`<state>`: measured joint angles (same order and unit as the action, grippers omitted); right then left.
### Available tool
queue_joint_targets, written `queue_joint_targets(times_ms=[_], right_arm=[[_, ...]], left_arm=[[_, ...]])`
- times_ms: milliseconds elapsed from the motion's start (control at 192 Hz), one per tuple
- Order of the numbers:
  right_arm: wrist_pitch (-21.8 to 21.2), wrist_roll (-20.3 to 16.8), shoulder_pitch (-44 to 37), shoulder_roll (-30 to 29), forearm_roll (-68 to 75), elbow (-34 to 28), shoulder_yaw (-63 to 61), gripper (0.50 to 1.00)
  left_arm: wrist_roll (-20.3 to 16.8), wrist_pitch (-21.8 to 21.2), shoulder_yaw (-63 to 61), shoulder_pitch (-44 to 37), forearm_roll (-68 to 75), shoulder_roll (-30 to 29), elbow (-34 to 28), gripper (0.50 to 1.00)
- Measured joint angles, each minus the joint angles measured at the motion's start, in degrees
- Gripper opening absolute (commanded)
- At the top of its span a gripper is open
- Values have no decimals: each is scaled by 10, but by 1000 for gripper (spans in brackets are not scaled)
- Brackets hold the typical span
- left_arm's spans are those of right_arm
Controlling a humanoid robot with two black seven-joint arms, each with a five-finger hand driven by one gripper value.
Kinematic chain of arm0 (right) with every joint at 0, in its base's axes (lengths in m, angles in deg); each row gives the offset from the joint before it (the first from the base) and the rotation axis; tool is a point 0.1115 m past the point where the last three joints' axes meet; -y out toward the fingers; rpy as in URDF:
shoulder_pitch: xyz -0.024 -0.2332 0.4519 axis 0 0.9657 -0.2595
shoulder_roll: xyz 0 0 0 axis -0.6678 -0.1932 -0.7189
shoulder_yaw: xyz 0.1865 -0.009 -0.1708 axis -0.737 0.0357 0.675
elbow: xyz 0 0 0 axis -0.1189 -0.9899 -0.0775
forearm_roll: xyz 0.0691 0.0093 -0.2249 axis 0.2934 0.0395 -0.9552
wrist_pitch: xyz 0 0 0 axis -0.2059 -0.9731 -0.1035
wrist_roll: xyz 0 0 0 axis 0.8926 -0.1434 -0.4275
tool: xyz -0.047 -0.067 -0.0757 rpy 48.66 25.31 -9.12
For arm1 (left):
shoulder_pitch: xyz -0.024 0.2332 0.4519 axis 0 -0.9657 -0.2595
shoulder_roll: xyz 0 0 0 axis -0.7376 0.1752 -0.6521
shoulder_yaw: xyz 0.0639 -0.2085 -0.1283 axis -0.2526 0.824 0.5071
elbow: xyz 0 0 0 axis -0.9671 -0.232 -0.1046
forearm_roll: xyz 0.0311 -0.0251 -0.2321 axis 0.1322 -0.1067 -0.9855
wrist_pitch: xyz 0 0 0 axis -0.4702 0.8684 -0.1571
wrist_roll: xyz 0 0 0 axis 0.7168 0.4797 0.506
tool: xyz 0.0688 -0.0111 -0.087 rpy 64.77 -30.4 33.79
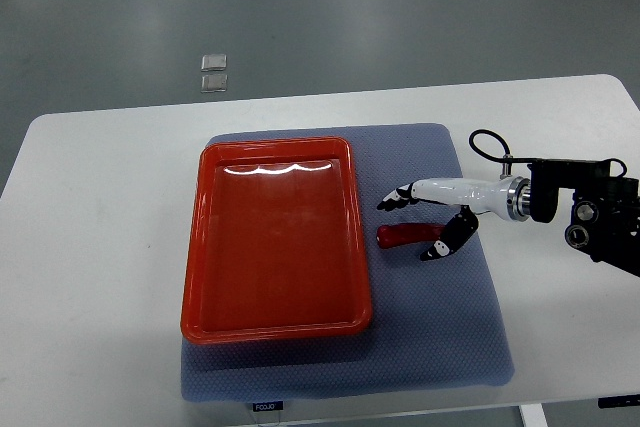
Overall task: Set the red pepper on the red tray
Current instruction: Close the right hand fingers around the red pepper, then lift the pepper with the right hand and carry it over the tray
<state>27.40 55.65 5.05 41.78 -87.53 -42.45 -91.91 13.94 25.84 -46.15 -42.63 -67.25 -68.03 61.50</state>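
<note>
A red tray (275,237) lies on a blue-grey mat (440,317) on the white table; nothing lies in it. A small red pepper (403,235) lies on the mat just right of the tray's right rim. My right hand (415,222) comes in from the right edge and hovers over the pepper, fingers (397,196) stretched toward the tray and thumb (447,239) hanging beside the pepper's right end. The hand is open and holds nothing. The left arm does not show.
The white table (90,247) extends on both sides of the mat. Two small clear squares (214,71) lie on the grey floor beyond the table's far edge. A black cable (487,145) loops at the right wrist.
</note>
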Motion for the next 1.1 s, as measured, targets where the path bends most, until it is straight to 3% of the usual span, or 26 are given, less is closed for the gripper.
queue_joint_targets(times_ms=[505,926,1098], right_arm=[[8,0,-1,-12,-13,32,16,756],[3,0,-6,-11,-17,53,19,545],[1,3,-11,-11,-14,52,18,543]], left_arm=[[0,0,0,0,0,0,0,1000],[0,0,0,0,0,0,0,1000],[0,0,0,0,0,0,0,1000]])
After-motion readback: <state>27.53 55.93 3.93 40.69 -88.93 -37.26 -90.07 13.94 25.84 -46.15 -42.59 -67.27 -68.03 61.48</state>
